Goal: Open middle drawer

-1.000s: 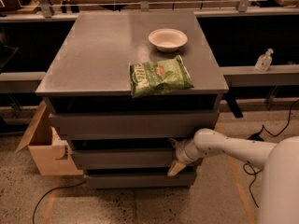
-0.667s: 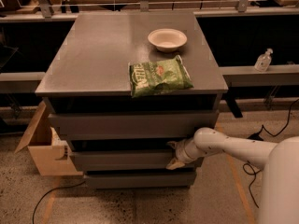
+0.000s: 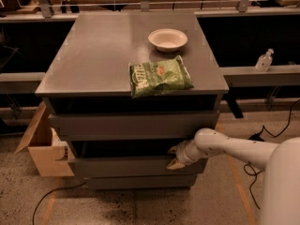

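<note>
The middle drawer (image 3: 122, 166) is the second grey front of the cabinet, standing slightly forward of the carcass with a dark gap above it. My gripper (image 3: 174, 157) is at the right part of that front's upper edge, with one finger above the lip and one finger in front of it, clamped on the edge. The white arm (image 3: 225, 149) reaches in from the right. The taller top drawer front (image 3: 131, 124) is above it and the narrow bottom front (image 3: 140, 182) is below it.
On the cabinet top (image 3: 93, 55) lie a green chip bag (image 3: 158, 76) near the front edge and a white bowl (image 3: 168, 39) behind it. An open cardboard box (image 3: 43, 146) stands on the floor at the left. A sanitiser bottle (image 3: 265, 60) is on the right ledge.
My gripper has shifted very slightly left along the drawer's upper edge, and the middle drawer front has come a little forward. The bag and bowl have not moved.
</note>
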Controlling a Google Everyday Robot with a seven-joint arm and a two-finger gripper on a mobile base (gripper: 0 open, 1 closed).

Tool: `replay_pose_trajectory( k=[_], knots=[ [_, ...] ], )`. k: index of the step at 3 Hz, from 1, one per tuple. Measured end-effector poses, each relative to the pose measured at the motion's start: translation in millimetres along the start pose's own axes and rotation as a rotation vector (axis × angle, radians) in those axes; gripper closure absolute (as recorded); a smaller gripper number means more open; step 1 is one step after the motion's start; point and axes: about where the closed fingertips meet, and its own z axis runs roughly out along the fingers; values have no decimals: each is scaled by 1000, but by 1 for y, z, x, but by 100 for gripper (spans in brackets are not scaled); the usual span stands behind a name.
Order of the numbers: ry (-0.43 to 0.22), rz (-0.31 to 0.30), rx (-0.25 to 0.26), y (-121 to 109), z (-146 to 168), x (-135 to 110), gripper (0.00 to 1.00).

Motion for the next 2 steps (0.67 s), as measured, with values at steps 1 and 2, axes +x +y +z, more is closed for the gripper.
replay_pose_trajectory(
  k=[1,2],
  knots=[
    [-13,16,-19,26,-16,-7,100],
    [-13,16,-19,27,-15,-6,100]
  ],
)
